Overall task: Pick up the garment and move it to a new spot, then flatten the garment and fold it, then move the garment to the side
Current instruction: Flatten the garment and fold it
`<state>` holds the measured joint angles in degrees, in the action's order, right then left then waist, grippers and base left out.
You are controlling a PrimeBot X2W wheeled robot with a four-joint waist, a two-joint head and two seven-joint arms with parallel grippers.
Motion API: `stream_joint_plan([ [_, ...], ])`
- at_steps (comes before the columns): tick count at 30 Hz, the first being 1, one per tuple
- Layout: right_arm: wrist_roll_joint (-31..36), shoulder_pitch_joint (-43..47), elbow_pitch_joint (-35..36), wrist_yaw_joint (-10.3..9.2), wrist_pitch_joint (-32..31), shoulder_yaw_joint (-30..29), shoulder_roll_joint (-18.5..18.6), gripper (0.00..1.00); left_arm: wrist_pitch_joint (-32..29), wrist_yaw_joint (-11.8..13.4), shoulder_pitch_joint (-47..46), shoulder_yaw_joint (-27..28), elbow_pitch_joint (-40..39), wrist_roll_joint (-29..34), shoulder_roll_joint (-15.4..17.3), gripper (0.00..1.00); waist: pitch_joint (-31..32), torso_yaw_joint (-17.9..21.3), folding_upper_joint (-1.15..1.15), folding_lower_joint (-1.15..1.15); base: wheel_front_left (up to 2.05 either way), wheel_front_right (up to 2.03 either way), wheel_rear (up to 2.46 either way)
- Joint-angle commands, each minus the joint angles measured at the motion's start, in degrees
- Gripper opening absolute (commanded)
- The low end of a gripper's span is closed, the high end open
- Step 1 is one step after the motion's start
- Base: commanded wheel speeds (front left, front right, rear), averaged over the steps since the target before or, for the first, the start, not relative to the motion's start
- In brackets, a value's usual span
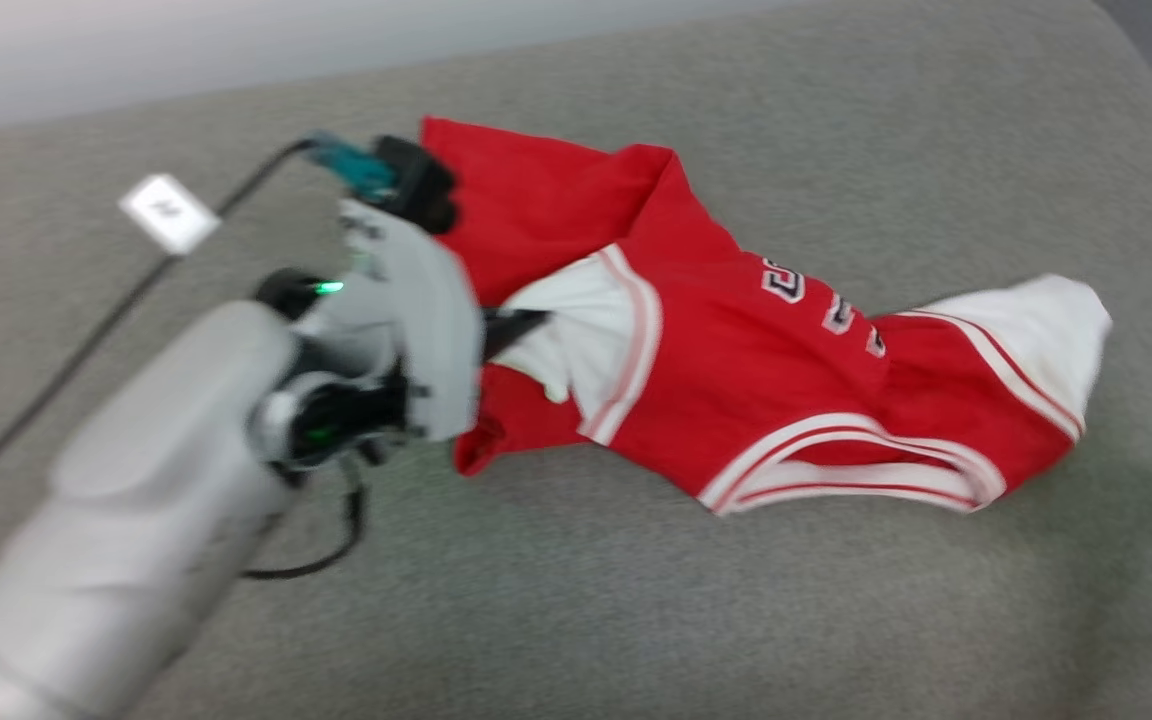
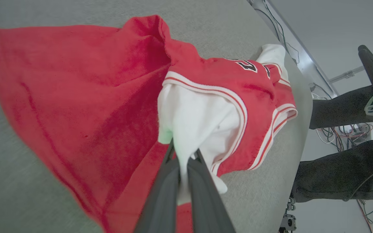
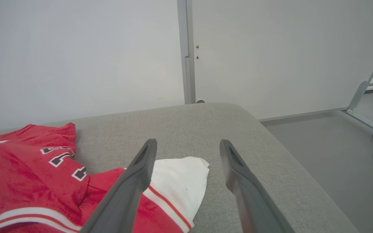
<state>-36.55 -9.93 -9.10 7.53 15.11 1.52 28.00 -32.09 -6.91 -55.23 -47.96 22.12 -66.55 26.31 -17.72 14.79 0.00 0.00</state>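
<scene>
My left tool (image 2: 185,152) was clenched on a pinch of a white sleeve of the garment (image 1: 736,400). Its two fingers (image 2: 202,181) were pressed close with the cloth bunched between them. I judged the grip sat there because the sleeve beside the striped armhole trim gave a firm edge to lift and drag by. A bite in the middle of the red body would only have gathered a lump.

My right tool (image 3: 188,144) was released, its jaws spread wide and grasping nothing. It was near the white fold at the garment's other end, toward the right edge of the table (image 1: 576,620), and not touching it. I took it to be placed there to catch that end once the left side was raised, so the cloth could travel stretched rather than in a heap.

The garment lay crumpled across the middle of the table, twisted along its length, with the black letters and striped trim facing up. One red flap spread toward the far edge. By my reading the task stood at its first step, the pick-up for the move, and flattening and folding were not yet begun. Past the garment, the grey table ran on to its rounded far right corner.
</scene>
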Motion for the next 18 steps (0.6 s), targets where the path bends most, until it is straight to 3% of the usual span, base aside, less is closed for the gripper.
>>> stream_joint_plan([
  [1,0.31,0.70,0.20,-0.08,0.03,-0.24,0.46,1.00,-0.98,1.68,1.63,1.17,-2.73,-0.76,3.34,0.00,1.79,-3.70,0.00,0.00,0.00,0.00,0.00],
  [11,-0.27,1.30,0.19,-0.08,0.03,0.52,1.69,1.00,-5.32,12.69,9.98,5.48,-15.48,-3.66,19.39,0.00,2.22,-7.35,0.00,0.00,0.00,0.00,0.00],
  [14,-0.49,1.38,0.20,-0.08,0.03,0.48,2.08,1.00,-6.78,15.75,13.67,5.76,-17.90,-5.21,22.63,0.00,2.13,-7.87,0.00,0.00,0.00,0.00,0.00],
  [18,-0.68,1.33,0.14,-0.08,0.03,0.78,2.53,1.00,-7.32,17.90,16.77,5.80,-19.04,-6.56,24.50,0.00,1.92,-8.18,0.00,0.00,0.00,0.00,0.00],
])
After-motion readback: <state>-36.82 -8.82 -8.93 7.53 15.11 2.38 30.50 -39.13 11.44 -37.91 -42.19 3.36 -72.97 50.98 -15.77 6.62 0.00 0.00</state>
